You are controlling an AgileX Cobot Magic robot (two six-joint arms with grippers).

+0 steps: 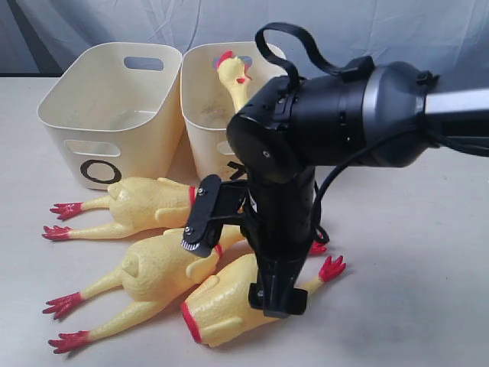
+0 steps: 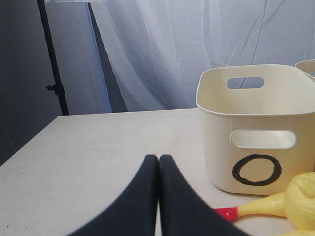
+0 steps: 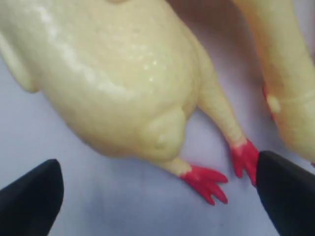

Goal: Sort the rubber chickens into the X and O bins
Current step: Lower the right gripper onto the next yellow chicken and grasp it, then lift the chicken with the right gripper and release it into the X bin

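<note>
The O bin point(image 1: 107, 115) and the X bin point(image 1: 210, 122) stand side by side at the back. A chicken's head point(image 1: 233, 76) sticks out of the X bin. Three rubber chickens lie in front: one by the O bin point(image 1: 145, 206), one in the middle point(image 1: 153, 271), and the headless one with a red rim point(image 1: 221, 302). My right arm point(image 1: 279, 229) reaches down over the headless one. My right gripper point(image 3: 157, 196) is open wide above a chicken's rump point(image 3: 113, 73) and red feet point(image 3: 206, 182), holding nothing. My left gripper point(image 2: 158, 167) is shut and empty, well above the table beside the O bin point(image 2: 256, 123).
A second yellow chicken point(image 3: 290, 73) lies just past the feet in the right wrist view. A chicken's leg with a red foot point(image 2: 226, 214) lies near the left gripper. Bare table point(image 1: 412, 252) stretches to the right, and a white curtain point(image 2: 197, 44) hangs behind.
</note>
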